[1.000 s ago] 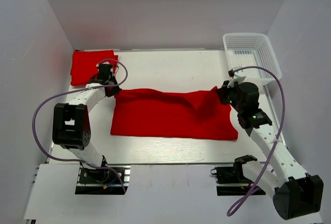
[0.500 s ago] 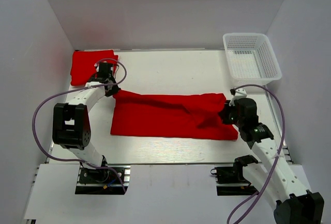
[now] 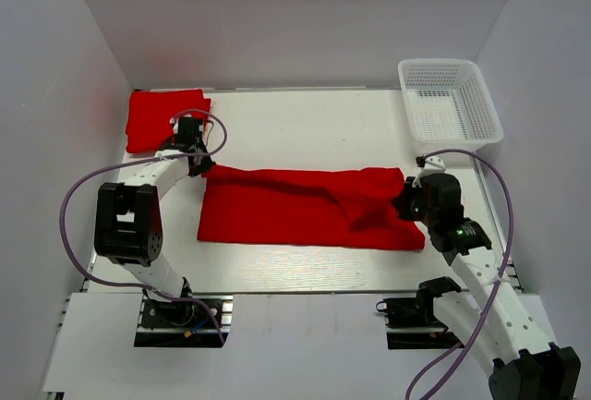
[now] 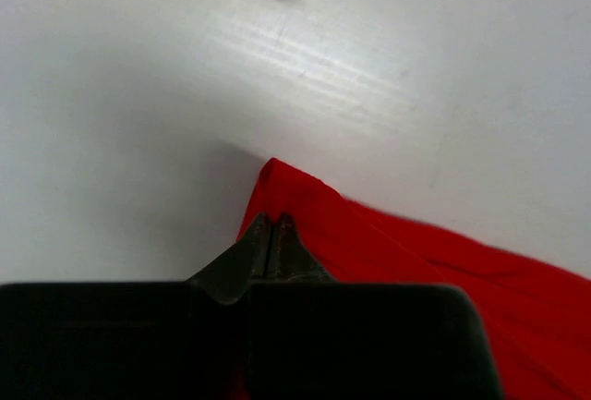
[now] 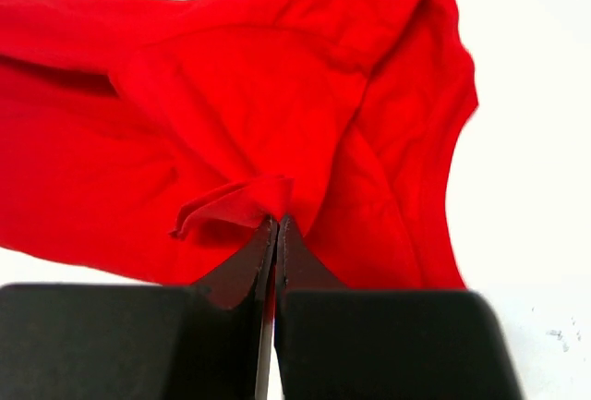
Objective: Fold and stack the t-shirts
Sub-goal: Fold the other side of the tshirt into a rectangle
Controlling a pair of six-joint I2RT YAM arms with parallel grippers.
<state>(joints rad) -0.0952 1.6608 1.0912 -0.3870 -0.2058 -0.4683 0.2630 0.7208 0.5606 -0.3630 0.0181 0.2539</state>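
A red t-shirt (image 3: 295, 208) lies spread across the middle of the table, folded lengthwise. My left gripper (image 3: 201, 164) is shut on its far-left corner; in the left wrist view the red cloth (image 4: 369, 252) runs out from between the closed fingertips (image 4: 271, 224). My right gripper (image 3: 406, 204) is shut on a pinched fold of the shirt's right end; the right wrist view shows the red fold (image 5: 240, 201) clamped at the fingertips (image 5: 275, 224). A second red t-shirt (image 3: 157, 115) lies folded at the far left.
A white mesh basket (image 3: 450, 103) stands at the far right corner. White walls enclose the table on the left, back and right. The table's near edge (image 3: 295, 280) runs just in front of the shirt.
My right gripper has carried the shirt's right end down and toward the near right, lowering the lifted cloth flatter on the table. The left gripper has held its corner almost still.
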